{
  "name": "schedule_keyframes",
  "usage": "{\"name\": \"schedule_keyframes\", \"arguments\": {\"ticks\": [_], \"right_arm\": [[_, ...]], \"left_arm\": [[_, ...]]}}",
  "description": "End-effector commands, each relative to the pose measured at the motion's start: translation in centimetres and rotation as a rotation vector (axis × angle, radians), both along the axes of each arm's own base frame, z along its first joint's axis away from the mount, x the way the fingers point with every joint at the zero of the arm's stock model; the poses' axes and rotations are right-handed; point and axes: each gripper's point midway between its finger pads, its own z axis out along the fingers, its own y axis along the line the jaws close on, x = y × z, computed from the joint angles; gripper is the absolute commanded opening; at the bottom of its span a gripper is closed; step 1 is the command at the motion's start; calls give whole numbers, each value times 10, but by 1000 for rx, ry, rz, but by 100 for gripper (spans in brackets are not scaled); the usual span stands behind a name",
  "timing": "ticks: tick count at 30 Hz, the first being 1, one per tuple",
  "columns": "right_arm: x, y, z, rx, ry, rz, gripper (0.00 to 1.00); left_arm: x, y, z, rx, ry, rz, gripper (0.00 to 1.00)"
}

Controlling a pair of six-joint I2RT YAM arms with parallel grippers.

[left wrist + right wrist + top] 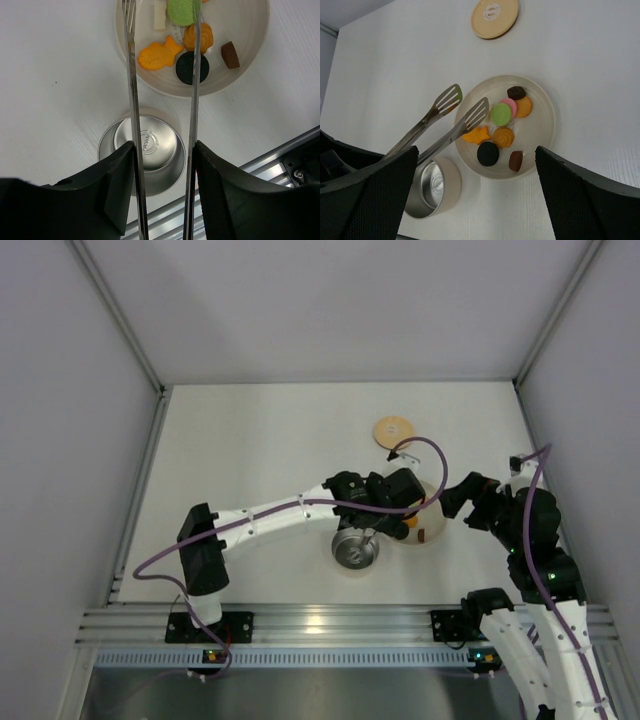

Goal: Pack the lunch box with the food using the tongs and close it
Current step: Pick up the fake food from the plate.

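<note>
Tongs were springy, slick steel; your left end effector gripped both arms behind the tips; right end effector gaped empty.

The top external camera looks steeply down from high behind the arms over the whole bench, while both wrist cameras look down from close by, the left nearest, sharing the plate, lunch box and tongs.
</note>
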Motion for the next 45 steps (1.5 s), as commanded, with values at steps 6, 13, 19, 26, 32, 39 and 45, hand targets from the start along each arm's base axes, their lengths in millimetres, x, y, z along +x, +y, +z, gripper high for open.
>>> {"name": "schedule_keyframes", "arguments": {"ticks": [6,13,19,26,32,39,45], "right_arm": [[-2,-6,16,-13,-46,-19,99],[-2,-6,15,-10,-44,-21,99],[-3,-7,14,-17,-40,-23,100],[-2,-7,14,-19,-41,-25,99],[-2,-7,14,-15,-45,-27,100],[-2,-8,12,-21,-36,-28,100],[-2,-8,12,-21,-36,-30,100]], "left_arm": [[11,4,-5,19,-24,25,54],[18,8,-23,24,7,36,52],[20,4,-32,15,26,28,51],[17,1,-30,-11,35,6,50],[15,0,-39,7,53,-5,51],[15,-1,-47,18,60,1,50],[15,-1,-50,23,64,-2,48]]}}
